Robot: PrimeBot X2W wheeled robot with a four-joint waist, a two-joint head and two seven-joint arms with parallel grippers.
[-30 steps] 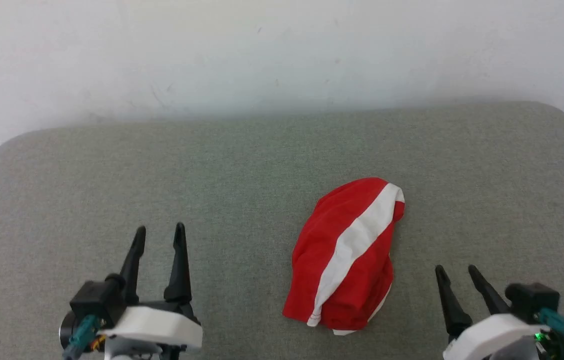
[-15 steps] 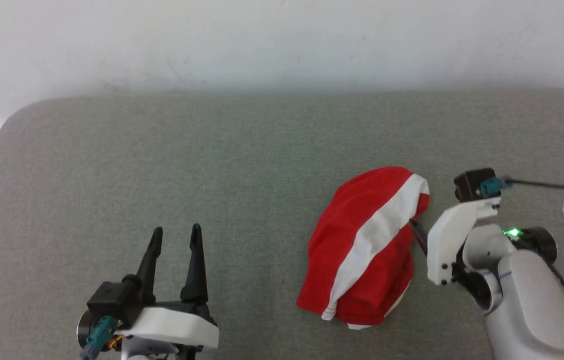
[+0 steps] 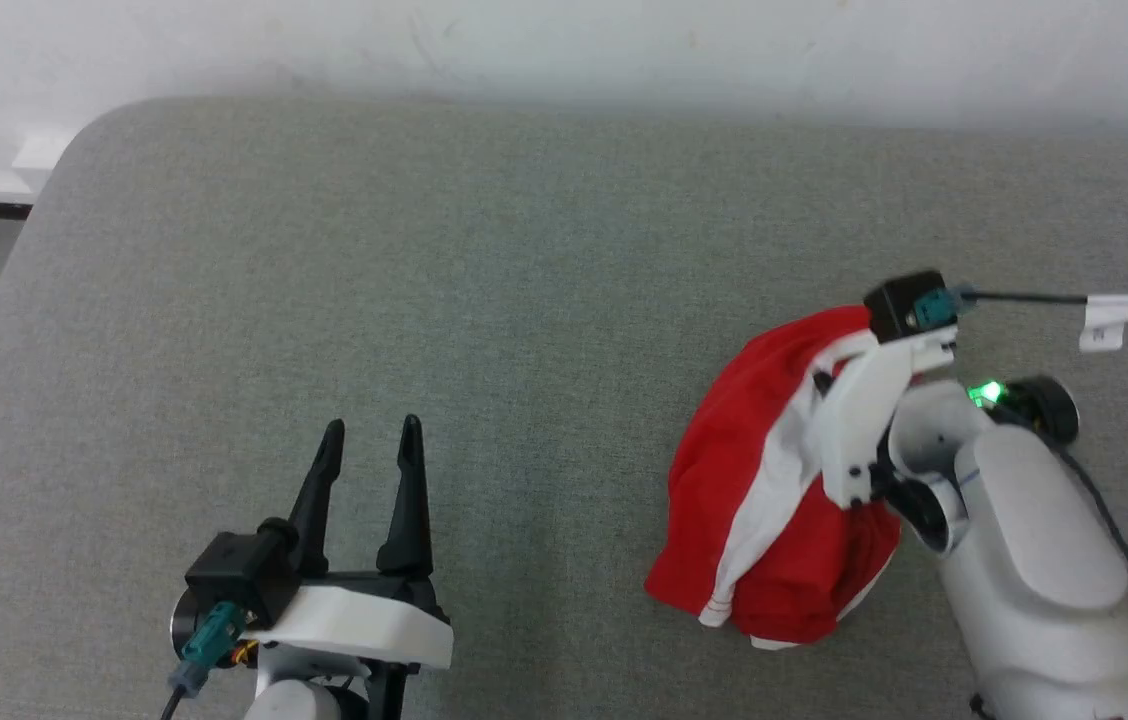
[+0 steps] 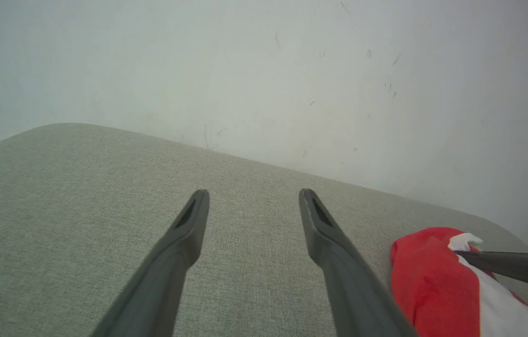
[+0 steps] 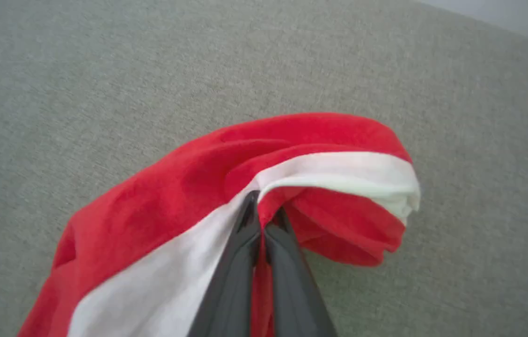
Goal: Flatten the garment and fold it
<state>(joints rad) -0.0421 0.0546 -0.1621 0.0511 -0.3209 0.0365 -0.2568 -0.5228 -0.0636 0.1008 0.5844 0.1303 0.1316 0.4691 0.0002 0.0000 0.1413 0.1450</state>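
Garment (image 3: 724, 470): bunched heap. My right gripper (image 5: 262, 213) pinches a fold at its top edge, probably to pull it flat; left gripper (image 3: 370, 440) spread, idle, awaiting a corner.

- Head view: set high above the near side of the grey bench (image 3: 484, 250), facing forward and steeply down; the pale wall (image 3: 564, 40) forms a narrow strip along the far edge.
- Left wrist view: set low and close over the bench, looking along the left gripper (image 4: 253, 193) toward the far wall.
- Right wrist view: very near, angled down along the right gripper (image 5: 264, 203) onto the garment (image 5: 245, 159).
- Shared field: all three views include the garment's far end; the left wrist view catches the right gripper at its right edge.
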